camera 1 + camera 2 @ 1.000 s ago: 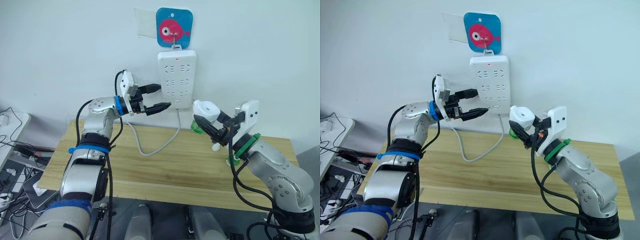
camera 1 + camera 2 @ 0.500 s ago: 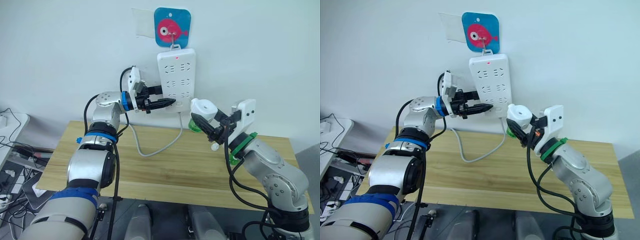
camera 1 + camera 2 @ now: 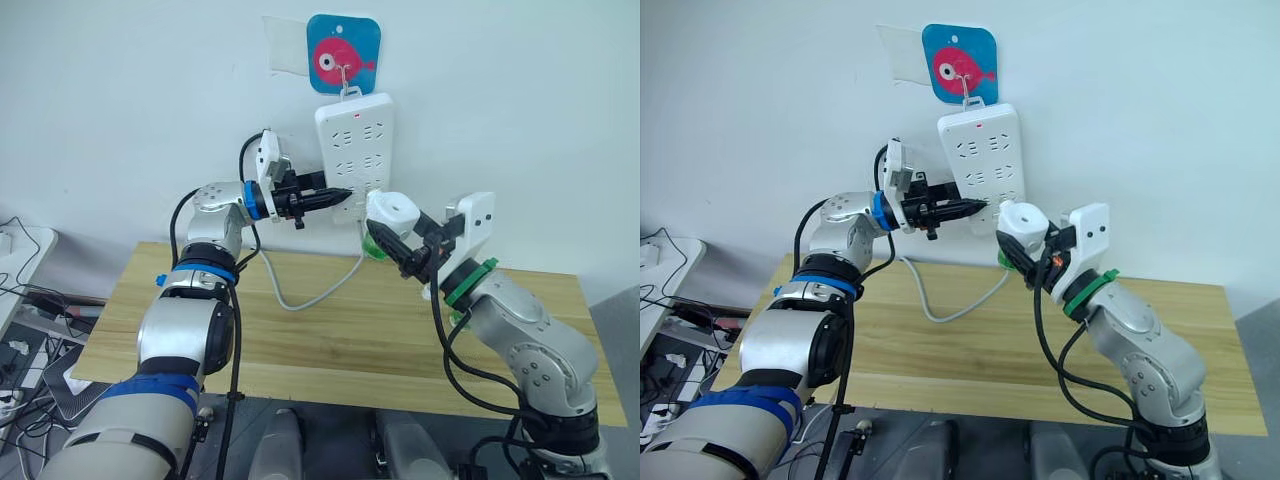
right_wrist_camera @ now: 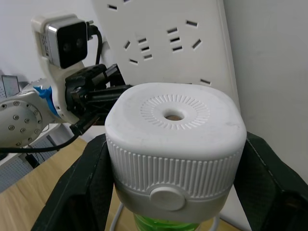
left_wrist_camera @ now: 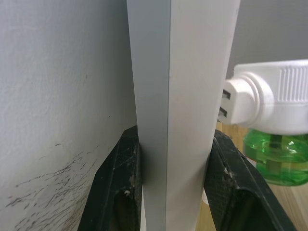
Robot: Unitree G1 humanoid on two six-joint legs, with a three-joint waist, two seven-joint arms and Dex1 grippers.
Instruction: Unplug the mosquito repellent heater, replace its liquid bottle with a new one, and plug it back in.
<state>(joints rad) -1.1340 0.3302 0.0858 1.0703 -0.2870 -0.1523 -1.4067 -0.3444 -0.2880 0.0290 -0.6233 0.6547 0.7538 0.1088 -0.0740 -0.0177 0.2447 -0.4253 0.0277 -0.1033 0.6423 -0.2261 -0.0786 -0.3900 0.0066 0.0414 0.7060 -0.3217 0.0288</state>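
The mosquito repellent heater (image 3: 392,212) is a white rounded unit with a green liquid bottle (image 3: 372,246) under it. My right gripper (image 3: 392,238) is shut on it, one black finger (image 4: 82,185) on each side. It hangs in the air just right of the lower part of the white power strip (image 3: 352,150) on the wall. In the left wrist view the heater's plug prongs (image 5: 230,103) point at the strip's face, a small gap away. My left gripper (image 5: 174,137) is shut on the power strip's left edge, pinching it front and back.
The strip hangs from a hook on a blue fish plaque (image 3: 343,45). Its white cable (image 3: 300,296) loops down onto the wooden table (image 3: 330,335). Cables and devices lie to the table's left (image 3: 25,300).
My left gripper moved to the strip and closed on its left edge. My right gripper carried the heater left, closer to the strip.
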